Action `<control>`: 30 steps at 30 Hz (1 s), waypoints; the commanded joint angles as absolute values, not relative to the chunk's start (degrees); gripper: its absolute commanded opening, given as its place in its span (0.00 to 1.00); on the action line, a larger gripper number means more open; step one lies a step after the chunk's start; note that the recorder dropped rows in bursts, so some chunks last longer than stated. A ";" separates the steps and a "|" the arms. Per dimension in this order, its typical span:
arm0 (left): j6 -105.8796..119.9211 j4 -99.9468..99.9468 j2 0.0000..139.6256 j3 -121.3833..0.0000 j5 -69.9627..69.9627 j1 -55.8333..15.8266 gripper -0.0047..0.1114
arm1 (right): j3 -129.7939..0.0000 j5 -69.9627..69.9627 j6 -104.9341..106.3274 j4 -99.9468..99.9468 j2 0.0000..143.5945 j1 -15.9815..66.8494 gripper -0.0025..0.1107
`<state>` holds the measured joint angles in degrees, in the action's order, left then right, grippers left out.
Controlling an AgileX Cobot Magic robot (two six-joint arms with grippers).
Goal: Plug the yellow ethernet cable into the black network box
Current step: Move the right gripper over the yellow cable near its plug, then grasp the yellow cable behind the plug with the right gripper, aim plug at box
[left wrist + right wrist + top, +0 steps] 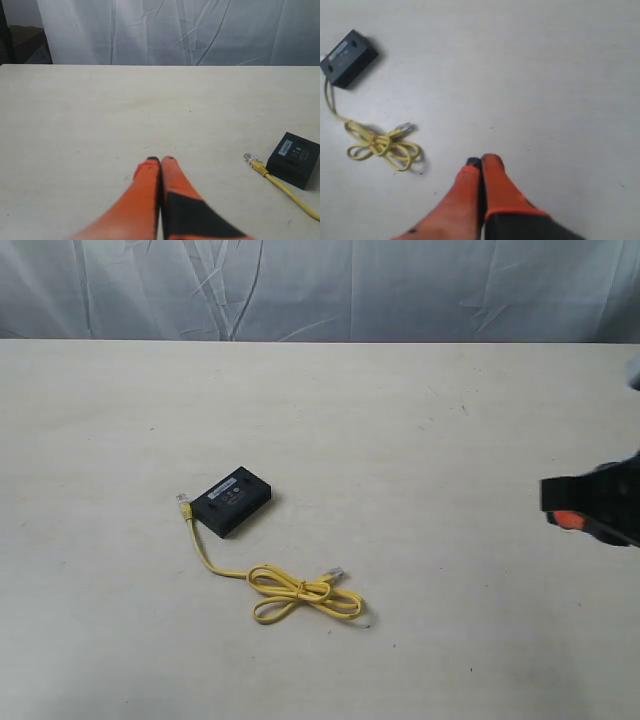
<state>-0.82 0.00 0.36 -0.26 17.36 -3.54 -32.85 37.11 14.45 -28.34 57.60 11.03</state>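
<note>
You can see the black network box [235, 500] lying flat on the pale table [430, 410], a bit left of the middle of the exterior view. The yellow ethernet cable [300, 592] lies on the table too. One clear plug [183, 500] sits just beside the left corner of the box, but it is not in the box. From there the cord runs down and to the right. Then it curls into loose loops below the box. The other plug [337, 572] pokes out of the loops near the lower middle of the frame.

Your left gripper [160, 161] shows in the left wrist view. Its two orange fingers [145, 185] are pressed together with nothing between them. It is over bare table, well apart from the box and the cable.

Your right gripper [481, 161] has its fingers pressed together too, and it holds nothing. In the exterior view it is a blurry black and orange shape at the right edge, far from the cable.

A wrinkled white cloth [300, 290] hangs behind the table.
</note>
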 commanded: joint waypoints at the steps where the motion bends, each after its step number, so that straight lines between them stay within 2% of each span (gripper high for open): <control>1: -1.11 0.31 0.00 0.00 16.81 -3.49 0.04 | -39.88 37.62 16.03 -29.85 68.92 20.17 0.02; 6: -1.11 0.31 0.00 0.00 16.81 -3.49 0.04 | -56.16 37.62 15.49 -27.07 87.44 37.53 0.02; 15: -1.11 0.31 0.00 0.00 16.81 -3.49 0.04 | -84.13 44.19 2.41 -10.59 111.03 53.15 0.02; 21: -1.11 0.31 0.00 0.00 16.81 -3.49 0.04 | -100.77 52.51 -9.70 -1.51 124.66 56.56 0.02; 26: -1.11 0.00 0.00 0.00 16.54 -3.49 0.04 | -106.79 54.61 -12.08 -1.29 129.96 56.56 0.02; 28: -1.11 0.00 0.00 0.00 16.28 -3.49 0.04 | -107.03 53.27 -12.83 -0.62 130.57 56.56 0.07; 30: -1.11 0.00 0.00 0.00 16.28 -3.49 0.04 | -107.03 51.98 -13.99 0.33 131.04 56.56 0.17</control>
